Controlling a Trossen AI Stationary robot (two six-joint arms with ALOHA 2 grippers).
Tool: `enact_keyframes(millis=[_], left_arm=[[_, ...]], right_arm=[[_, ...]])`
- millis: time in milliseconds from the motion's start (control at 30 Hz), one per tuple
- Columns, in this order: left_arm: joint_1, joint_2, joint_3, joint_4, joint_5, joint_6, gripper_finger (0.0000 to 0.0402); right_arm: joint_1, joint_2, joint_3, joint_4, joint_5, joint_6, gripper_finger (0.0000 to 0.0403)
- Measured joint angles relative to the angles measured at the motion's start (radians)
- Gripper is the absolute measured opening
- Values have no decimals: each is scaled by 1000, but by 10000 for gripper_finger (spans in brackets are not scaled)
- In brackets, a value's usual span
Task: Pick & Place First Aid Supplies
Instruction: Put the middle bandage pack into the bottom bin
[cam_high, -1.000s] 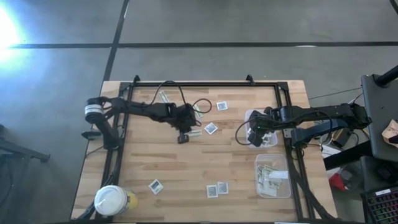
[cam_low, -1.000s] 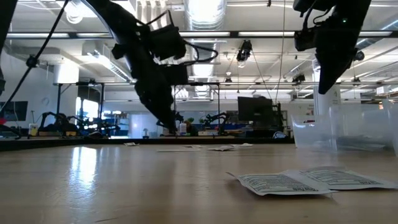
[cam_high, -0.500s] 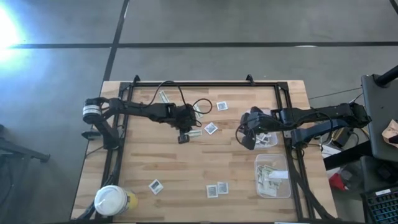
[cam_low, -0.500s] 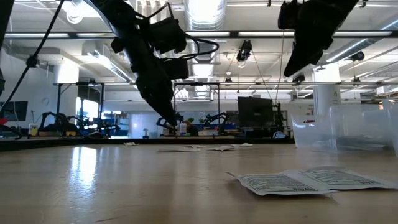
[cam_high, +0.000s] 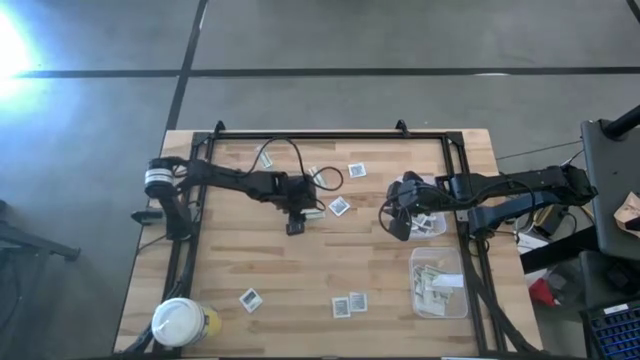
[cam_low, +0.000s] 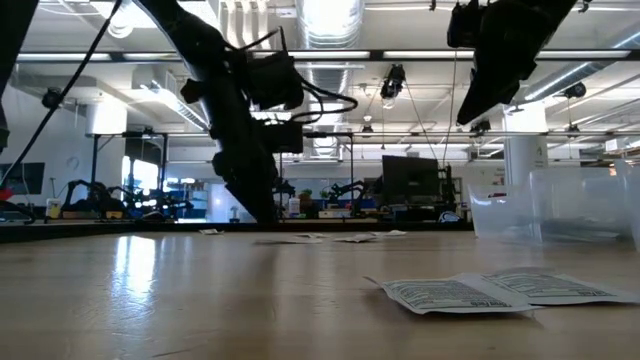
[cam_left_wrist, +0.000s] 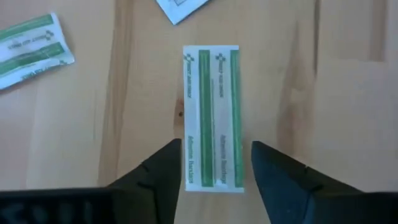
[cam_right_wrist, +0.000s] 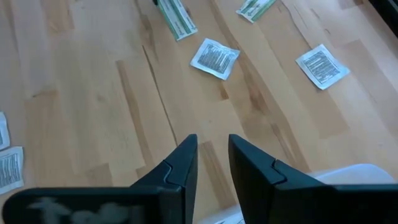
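Green-and-white strip (cam_left_wrist: 211, 115) lies flat at frame centre between spread fingers of left gripper (cam_left_wrist: 214, 167), not yet grasped; judged light, floppy, best pinched across narrow edges

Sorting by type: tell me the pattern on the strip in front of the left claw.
The strip is white with long green stripes and green print; the left wrist view shows it best.
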Motion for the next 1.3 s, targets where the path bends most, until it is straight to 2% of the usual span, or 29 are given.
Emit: enact_keyframes(millis=[167, 433, 533, 767, 900, 1033, 1167, 1300], left_arm=[[0, 39, 2, 10, -62, 8, 191], [0, 86, 8, 11, -60, -11, 185], [0, 88, 8, 10, -60, -11, 163], [0, 90, 7, 10, -68, -11, 59], [0, 91, 6, 10, -71, -11, 14], [1, 83, 10, 11, -71, -16, 4], [-4, 63, 30, -5, -66, -17, 4], [-26, 34, 69, 20, -51, -19, 1]], right_arm=[[0, 0, -1, -2, 0, 0, 83], [0, 0, -1, 0, 0, 0, 68], [0, 0, -1, 1, 0, 0, 66], [0, 0, -1, 2, 0, 0, 73], [0, 0, -1, 2, 0, 1, 78], [0, 0, -1, 1, -6, 0, 79], [0, -2, -1, -23, -66, -1, 70], [1, -10, 1, -30, -82, 0, 61]])
